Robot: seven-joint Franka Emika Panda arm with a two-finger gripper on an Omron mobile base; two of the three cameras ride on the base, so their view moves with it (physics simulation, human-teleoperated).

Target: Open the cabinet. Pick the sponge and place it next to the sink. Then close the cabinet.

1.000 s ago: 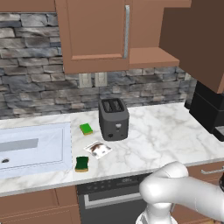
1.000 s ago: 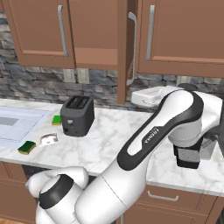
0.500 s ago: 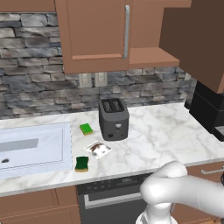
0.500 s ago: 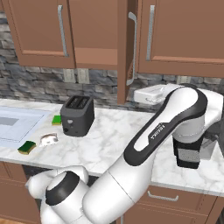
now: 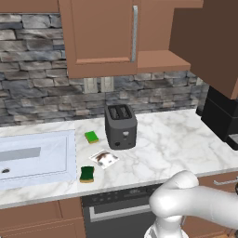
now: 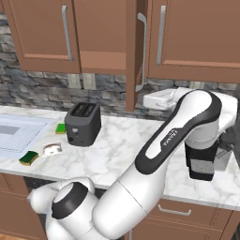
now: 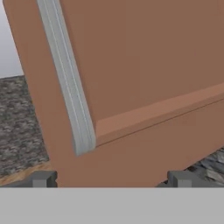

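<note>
My end effector (image 7: 112, 178) is spread wide, nothing in it, right at the cabinet (image 7: 144, 65) door w/ its silver handle (image 7: 68, 83). Dark green sponge (image 5: 87, 174) on counter (image 5: 172, 144), just beside the sink (image 5: 35, 155).

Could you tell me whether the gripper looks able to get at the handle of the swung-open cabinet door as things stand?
Probably yes. In the hand view the open gripper faces the cabinet door close up, its silver bar handle just ahead and off to one side, with nothing between them. It would likely need a small sideways shift to straddle the bar.
</note>
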